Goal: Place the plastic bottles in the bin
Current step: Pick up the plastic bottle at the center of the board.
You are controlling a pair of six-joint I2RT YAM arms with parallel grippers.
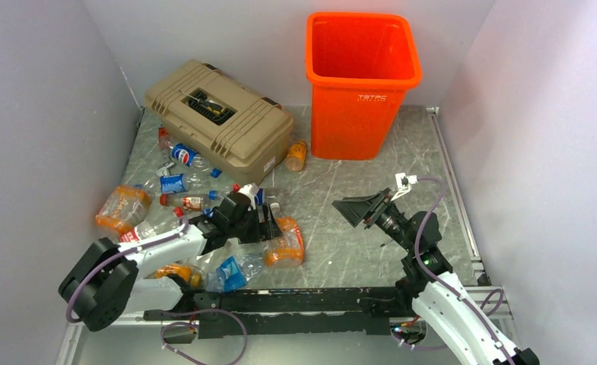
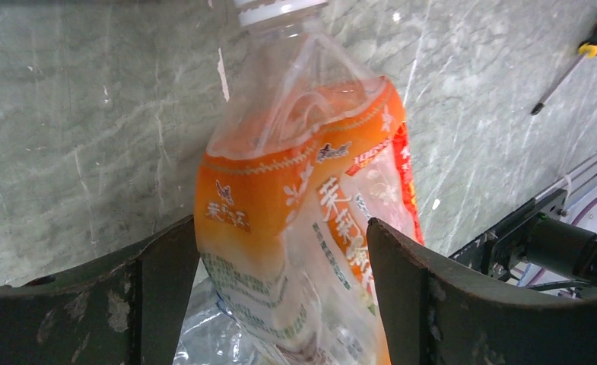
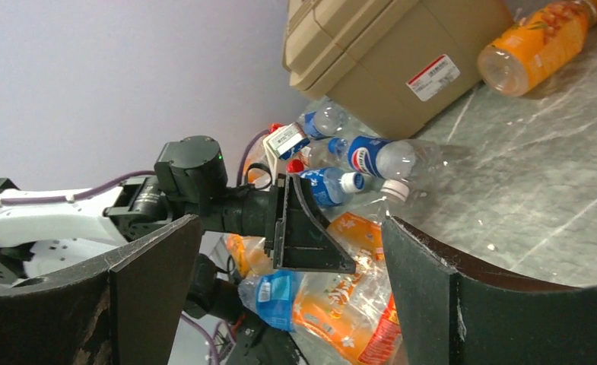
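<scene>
While no bottle shows inside the bin [image 1: 356,125] at the back and loose bottles [image 1: 182,156] litter the left, the left gripper [image 2: 281,255] straddles a crushed orange-labelled bottle [image 2: 310,220], its grip unclear, and the right gripper [image 3: 291,228] hangs wide open, empty.

**Bin** [image 1: 363,84]: bright orange, square and tapered, with a rolled rim and small white lettering on its front. It stands upright, mouth open, at the far edge of the worktop [image 1: 341,228], right of centre.

**Small orange bottle** [image 1: 296,155]: on its side, just beside the bin's left foot.

**Remaining bottles**: clear, mostly crushed, heaped over the left half.
- blue-labelled bottle [image 1: 182,154]: farther back.
- orange-labelled bottle [image 1: 122,207]: by the left edge.
- white-capped orange-labelled bottle [image 2: 310,228]: lying flat towards the near edge.
</scene>
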